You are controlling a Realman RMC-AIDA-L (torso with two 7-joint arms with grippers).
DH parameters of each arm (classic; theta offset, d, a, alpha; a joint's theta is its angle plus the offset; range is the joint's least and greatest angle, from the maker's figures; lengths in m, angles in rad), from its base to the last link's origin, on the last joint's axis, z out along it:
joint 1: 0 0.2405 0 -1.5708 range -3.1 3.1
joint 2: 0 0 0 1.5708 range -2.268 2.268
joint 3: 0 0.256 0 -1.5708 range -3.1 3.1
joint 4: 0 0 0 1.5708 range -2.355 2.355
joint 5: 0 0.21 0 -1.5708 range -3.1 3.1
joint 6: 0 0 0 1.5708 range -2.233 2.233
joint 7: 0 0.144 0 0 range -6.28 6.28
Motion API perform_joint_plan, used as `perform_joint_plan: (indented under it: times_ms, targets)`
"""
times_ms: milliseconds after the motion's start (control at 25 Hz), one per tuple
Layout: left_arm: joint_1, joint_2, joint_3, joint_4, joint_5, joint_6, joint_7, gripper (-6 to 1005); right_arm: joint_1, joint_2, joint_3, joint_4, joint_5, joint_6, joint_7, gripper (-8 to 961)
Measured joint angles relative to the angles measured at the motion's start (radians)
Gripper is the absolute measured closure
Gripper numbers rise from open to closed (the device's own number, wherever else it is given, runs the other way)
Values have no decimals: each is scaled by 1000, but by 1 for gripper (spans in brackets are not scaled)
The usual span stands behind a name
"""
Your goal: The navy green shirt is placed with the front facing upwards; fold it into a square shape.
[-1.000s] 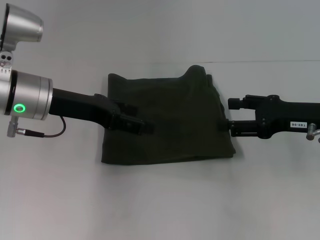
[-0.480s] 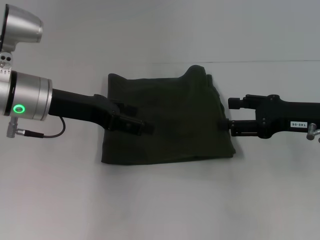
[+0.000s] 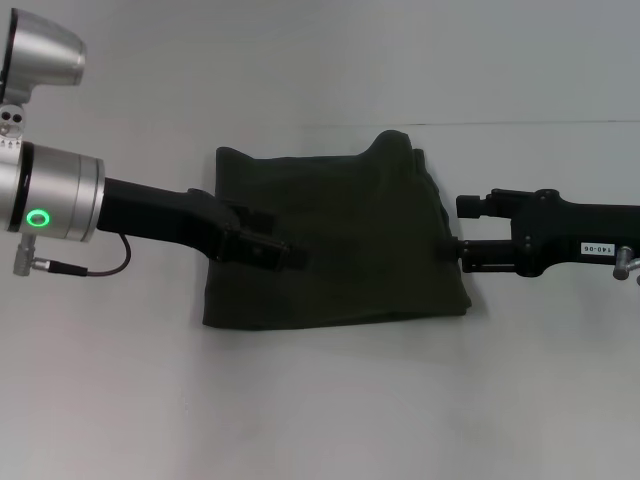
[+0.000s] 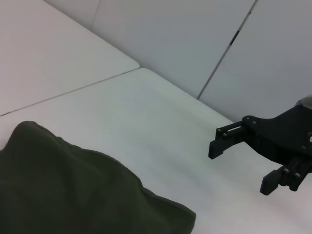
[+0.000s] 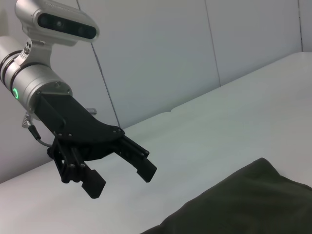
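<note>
olive, one folded navy green shirt [image 3: 335, 240] lies between two open tools: left tool [image 3: 290, 252], right tool [image 3: 458, 228].

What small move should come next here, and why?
Probably lift both arms clear: the navy green shirt already lies as a rough square on the table, and the left gripper and right gripper hang open above it, holding nothing.

1. The left gripper [image 3: 283, 254] hardly moved: over the last second its fingertips stayed practically in place, above the navy green shirt [image 3: 340, 250].
2. Its fingers [image 5: 145, 169] were apart, with nothing between them.
3. No change could be seen; the shirt's outline and the right gripper [image 3: 458, 232] showed no difference I could tell.
</note>
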Motion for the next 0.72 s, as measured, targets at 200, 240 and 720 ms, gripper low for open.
perform_joint_plan:
  times_ms: [200, 240, 720]
  targets:
    - [13, -14, 1, 35, 0, 32, 51, 53, 0, 0, 0, 0, 0, 0, -1, 99]
    - [21, -22, 1, 53, 0, 39, 66, 53, 0, 0, 0, 0, 0, 0, -1, 99]
    - [53, -57, 13, 138, 4, 70, 70, 52, 0, 2, 0, 0, 0, 0, -4, 99]
